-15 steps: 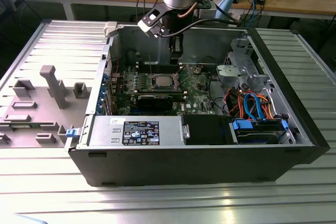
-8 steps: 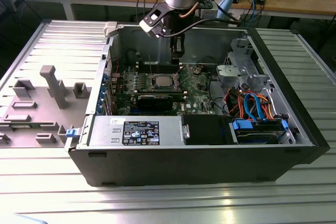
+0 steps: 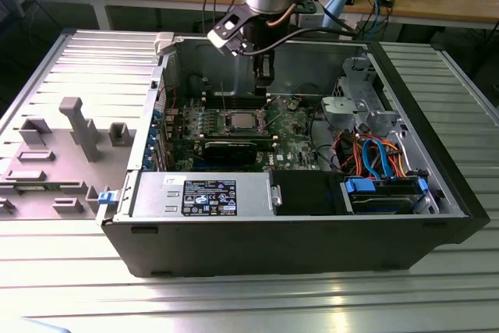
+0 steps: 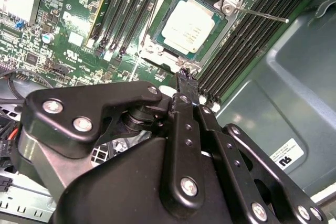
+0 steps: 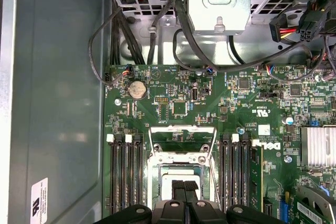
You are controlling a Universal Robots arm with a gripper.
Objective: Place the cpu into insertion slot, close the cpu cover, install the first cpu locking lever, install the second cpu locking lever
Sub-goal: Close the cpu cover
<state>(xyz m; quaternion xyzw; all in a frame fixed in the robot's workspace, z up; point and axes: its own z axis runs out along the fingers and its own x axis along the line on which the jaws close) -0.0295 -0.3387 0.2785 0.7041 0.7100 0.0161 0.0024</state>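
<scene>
Already seated: sq. matte-silver cpu (image 4: 190, 24).

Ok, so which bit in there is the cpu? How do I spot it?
Look inside the open black computer case at the green circuit board lying flat in it. Near the board's middle, between two banks of long black memory slots, sits the cpu: the one smooth flat square with a dull silver top, ringed by shiny metal.
</scene>
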